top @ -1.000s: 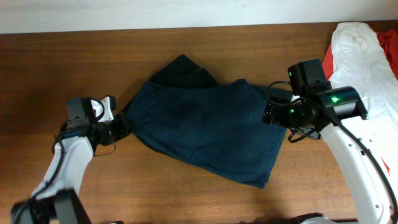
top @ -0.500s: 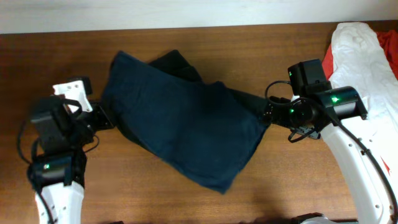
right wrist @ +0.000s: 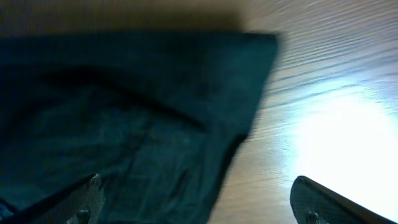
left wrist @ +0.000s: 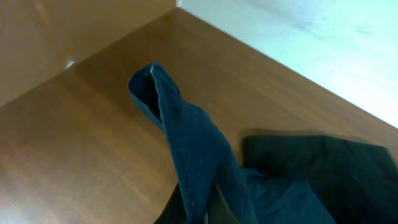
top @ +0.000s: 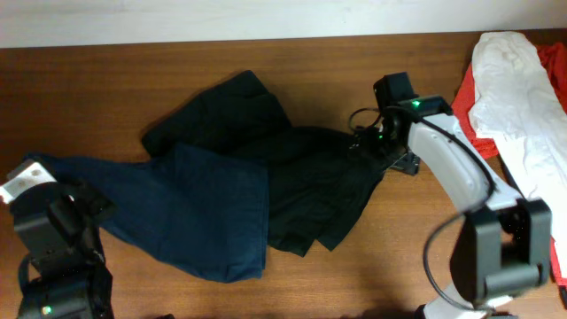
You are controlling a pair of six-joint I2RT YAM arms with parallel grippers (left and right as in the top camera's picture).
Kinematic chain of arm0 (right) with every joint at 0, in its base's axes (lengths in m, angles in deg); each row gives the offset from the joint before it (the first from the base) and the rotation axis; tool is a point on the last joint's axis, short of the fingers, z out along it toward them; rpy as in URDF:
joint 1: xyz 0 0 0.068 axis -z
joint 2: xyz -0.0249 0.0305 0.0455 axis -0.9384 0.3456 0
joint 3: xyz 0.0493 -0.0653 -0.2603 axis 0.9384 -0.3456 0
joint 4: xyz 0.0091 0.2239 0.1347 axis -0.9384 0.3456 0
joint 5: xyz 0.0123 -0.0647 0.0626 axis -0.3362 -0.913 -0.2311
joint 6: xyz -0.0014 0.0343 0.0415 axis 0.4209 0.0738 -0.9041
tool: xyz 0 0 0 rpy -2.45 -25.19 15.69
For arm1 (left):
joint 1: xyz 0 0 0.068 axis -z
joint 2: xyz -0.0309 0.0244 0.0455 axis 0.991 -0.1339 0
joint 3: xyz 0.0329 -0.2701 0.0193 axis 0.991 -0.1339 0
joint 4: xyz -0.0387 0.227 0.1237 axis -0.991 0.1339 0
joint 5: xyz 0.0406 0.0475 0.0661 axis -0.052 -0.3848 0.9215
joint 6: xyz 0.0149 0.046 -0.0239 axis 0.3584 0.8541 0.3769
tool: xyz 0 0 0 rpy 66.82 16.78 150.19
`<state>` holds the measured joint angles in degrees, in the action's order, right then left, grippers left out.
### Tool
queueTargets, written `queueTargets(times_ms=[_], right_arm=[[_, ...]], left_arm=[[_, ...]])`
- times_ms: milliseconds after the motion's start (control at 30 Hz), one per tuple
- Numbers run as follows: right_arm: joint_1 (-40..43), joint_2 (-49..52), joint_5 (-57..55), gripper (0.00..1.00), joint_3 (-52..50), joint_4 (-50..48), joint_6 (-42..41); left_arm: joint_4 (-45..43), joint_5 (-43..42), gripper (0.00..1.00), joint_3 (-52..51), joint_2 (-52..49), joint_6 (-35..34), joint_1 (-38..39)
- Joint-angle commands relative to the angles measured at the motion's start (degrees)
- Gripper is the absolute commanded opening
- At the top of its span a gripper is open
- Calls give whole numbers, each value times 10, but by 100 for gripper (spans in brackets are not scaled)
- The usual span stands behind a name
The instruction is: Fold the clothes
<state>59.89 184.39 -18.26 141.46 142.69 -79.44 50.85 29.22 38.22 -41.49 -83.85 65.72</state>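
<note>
A dark navy garment (top: 221,204) lies crumpled across the middle of the wooden table, one part stretched out toward the front left. My left gripper (top: 93,206) is at the front left, shut on an edge of the garment. In the left wrist view a fold of that cloth (left wrist: 186,143) rises from between the jaws (left wrist: 202,214). My right gripper (top: 376,146) is over the garment's right edge. In the right wrist view its fingers (right wrist: 199,202) are spread wide and hold nothing, with the dark cloth (right wrist: 124,112) beneath them.
A pile of white clothes (top: 509,84) lying on red clothes (top: 478,142) sits at the table's right edge, close to the right arm. The back wall runs along the far edge of the table (top: 106,89).
My left gripper has pulled its edge of the garment toward the front left, stretching the garment out. My right gripper has stayed open and moved back and left.
</note>
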Motion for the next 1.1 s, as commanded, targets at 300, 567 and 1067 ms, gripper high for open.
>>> queueTargets(times_ms=[300,567,1067], right_arm=[[-10,141,97,75,-3,-45,47],[-7,141,1,37,15,-30,47],[231,106,107,16,49,50,155]], left_arm=[[20,51,2,14,-49,-37,-5],[21,50,3,14,-49,-37,-5],[20,35,4,14,-49,-37,-5]])
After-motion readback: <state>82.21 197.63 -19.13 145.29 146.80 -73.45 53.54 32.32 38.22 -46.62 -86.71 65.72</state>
